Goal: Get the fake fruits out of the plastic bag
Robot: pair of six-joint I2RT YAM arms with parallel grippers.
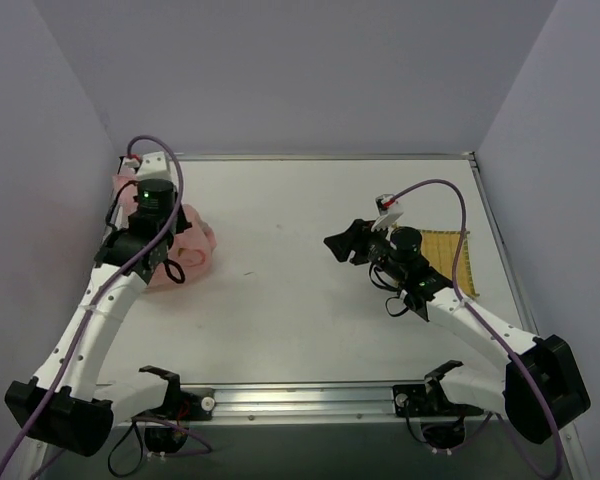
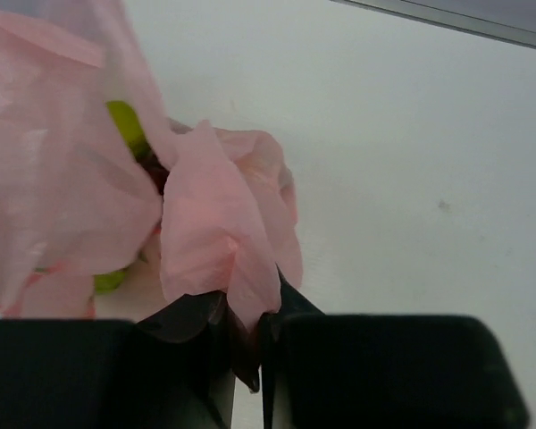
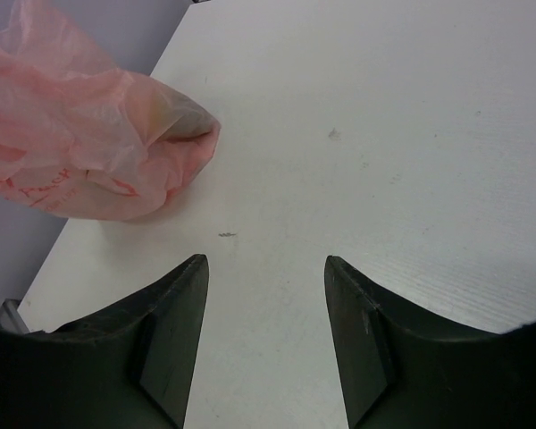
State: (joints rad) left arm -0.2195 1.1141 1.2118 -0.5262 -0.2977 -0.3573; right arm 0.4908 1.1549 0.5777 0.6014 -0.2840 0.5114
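From above, we see the plastic bag (image 1: 192, 248) at the surface's (image 1: 300, 300) far left. Left wrist: our left pincer (image 2: 247, 332) is clenched on a fold of it, green fake fruits (image 2: 125, 125) inside. Right wrist: our right pincer (image 3: 266, 304) hangs released, well apart from the bag.

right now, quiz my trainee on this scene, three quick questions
1. True or false: the left gripper is shut on a fold of the plastic bag.
2. The right gripper is: A open above the table, B shut on the bag, C shut on a fruit.
3. Where does the green fruit sit?
Key: 1 true; 2 A; 3 inside the plastic bag.
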